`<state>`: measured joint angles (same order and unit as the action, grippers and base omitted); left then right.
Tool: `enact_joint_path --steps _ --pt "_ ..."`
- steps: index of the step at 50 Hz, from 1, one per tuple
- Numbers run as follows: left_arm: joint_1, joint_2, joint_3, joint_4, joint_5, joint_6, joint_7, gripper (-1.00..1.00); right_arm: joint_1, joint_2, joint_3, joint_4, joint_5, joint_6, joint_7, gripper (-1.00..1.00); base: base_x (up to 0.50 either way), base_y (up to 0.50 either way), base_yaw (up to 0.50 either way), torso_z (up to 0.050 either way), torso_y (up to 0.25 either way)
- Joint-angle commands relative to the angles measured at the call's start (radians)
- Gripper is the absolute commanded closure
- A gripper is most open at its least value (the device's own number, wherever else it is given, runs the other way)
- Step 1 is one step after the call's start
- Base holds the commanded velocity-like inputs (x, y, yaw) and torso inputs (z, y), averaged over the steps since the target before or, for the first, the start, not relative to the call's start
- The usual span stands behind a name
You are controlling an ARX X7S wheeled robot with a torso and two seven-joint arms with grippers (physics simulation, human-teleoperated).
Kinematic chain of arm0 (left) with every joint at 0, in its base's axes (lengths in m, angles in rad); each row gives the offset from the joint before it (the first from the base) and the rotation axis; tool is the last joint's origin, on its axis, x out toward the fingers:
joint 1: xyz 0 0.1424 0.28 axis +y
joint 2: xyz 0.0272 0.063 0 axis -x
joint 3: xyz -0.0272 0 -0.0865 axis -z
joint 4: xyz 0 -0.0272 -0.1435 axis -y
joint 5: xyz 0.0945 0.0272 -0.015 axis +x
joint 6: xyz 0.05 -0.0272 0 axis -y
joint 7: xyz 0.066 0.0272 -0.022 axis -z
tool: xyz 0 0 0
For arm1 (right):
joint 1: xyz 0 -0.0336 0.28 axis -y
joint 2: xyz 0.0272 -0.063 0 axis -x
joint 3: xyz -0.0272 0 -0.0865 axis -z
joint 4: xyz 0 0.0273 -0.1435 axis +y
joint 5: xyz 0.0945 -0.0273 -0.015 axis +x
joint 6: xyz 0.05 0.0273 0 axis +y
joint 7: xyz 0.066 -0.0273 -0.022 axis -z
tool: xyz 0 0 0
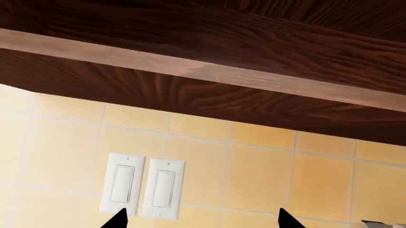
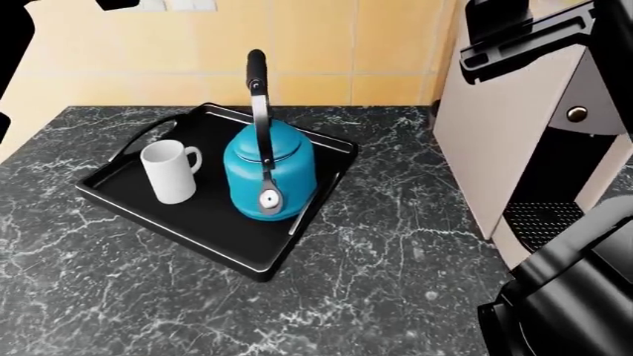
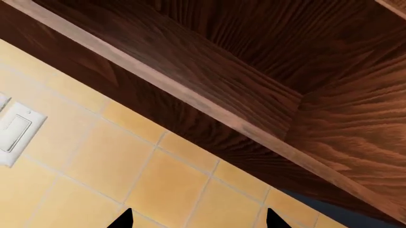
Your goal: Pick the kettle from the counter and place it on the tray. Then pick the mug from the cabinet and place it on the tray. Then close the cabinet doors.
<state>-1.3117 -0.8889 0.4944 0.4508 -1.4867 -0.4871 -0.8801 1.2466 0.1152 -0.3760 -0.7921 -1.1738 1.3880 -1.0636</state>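
On the black tray point(image 2: 118, 194) the white mug point(image 2: 170, 171) stands left of the blue kettle point(image 2: 269, 170), apart. Both look rigid and smooth; the kettle's arched handle is its natural hold. The left gripper point(image 1: 199, 219) and right gripper point(image 3: 198, 219) are spread and empty, apparently facing the cabinet's point(image 1: 209, 57) underside.
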Motion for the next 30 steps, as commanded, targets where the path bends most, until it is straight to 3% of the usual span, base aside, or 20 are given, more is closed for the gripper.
enact_joint_path --steps 1,30 --pt "0.003 -0.001 -0.001 -0.003 0.003 0.001 0.003 -1.00 0.001 -0.002 0.000 0.003 0.004 -0.003 0.004 -1.00 0.00 0.18 0.00 0.000 0.000" --pt "0.006 -0.002 -0.001 -0.012 0.006 -0.003 0.011 -1.00 0.009 -0.005 -0.004 0.010 0.012 -0.002 0.009 -1.00 0.00 0.18 0.00 0.000 0.000"
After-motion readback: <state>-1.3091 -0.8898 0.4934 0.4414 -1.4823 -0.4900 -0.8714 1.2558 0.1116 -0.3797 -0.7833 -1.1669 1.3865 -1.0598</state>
